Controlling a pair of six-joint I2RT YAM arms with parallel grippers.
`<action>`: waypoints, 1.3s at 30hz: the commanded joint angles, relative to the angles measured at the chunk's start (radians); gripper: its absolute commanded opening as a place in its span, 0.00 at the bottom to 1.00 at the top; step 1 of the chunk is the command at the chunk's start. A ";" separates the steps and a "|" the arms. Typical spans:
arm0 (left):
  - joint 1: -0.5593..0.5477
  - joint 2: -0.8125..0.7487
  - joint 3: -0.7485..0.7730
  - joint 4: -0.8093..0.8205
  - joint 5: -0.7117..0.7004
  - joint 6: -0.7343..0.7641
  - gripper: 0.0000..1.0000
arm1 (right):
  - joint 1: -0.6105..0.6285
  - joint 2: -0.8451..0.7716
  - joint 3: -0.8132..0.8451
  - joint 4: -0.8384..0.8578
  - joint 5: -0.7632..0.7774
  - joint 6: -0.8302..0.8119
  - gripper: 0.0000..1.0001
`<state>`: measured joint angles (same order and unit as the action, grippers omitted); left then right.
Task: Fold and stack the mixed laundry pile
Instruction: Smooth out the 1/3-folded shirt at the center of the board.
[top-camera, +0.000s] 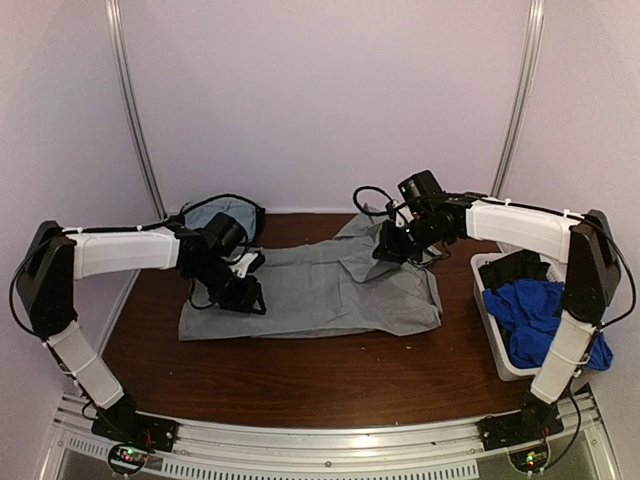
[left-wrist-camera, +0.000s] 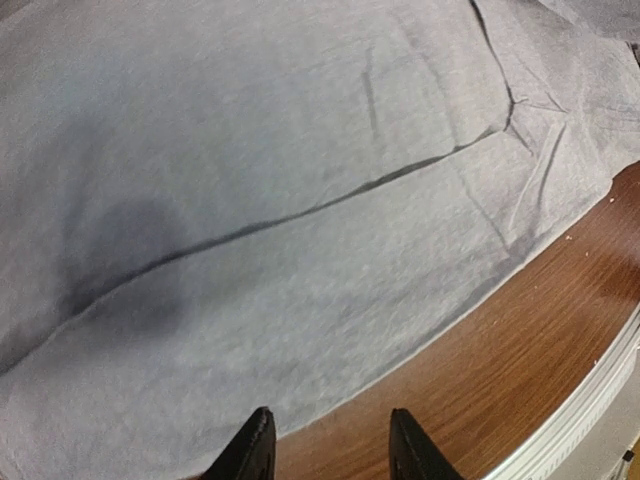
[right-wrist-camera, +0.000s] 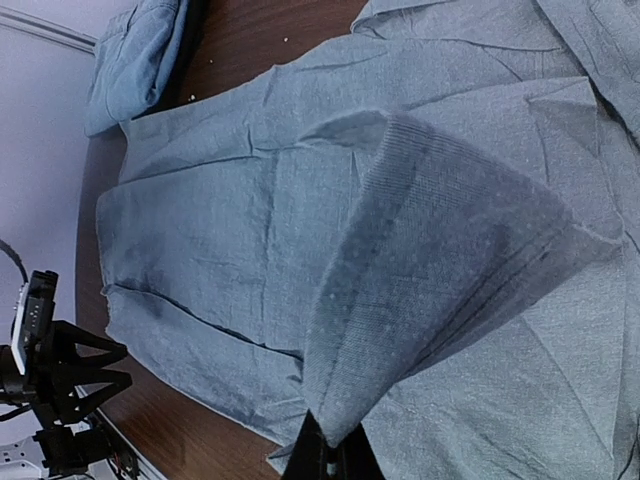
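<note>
The light grey shirt lies spread out; the right gripper (right-wrist-camera: 325, 465) is clenched on a raised fold at its right end; the left gripper (left-wrist-camera: 330, 425) hovers released over its left near edge. Behind its left end lies a pale grey-blue garment (top-camera: 222, 215); right of it, a white bin (top-camera: 487, 320) holds the royal-blue piece (top-camera: 535, 305).

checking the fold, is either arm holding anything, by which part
The right fingers pinch a lifted flap of the light grey garment; the left fingers are open, holding nothing.

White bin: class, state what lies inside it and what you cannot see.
A blue cloth and a dark cloth lie in the bin. Anything beneath them is covered.
</note>
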<state>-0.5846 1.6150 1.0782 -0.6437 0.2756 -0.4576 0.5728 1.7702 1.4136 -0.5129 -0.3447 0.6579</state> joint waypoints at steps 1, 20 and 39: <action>-0.063 0.129 0.149 0.105 0.030 0.048 0.38 | -0.039 -0.115 0.073 -0.010 -0.019 -0.006 0.00; -0.371 0.359 0.192 0.050 -0.070 0.196 0.25 | -0.048 -0.320 0.114 -0.095 -0.031 0.121 0.00; -0.054 -0.122 0.067 0.259 -0.018 -0.110 0.74 | 0.117 -0.185 -0.023 0.571 -0.076 0.382 0.00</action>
<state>-0.7422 1.5497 1.1667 -0.4595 0.2474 -0.4282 0.6537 1.4773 1.3579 -0.1898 -0.4557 0.9844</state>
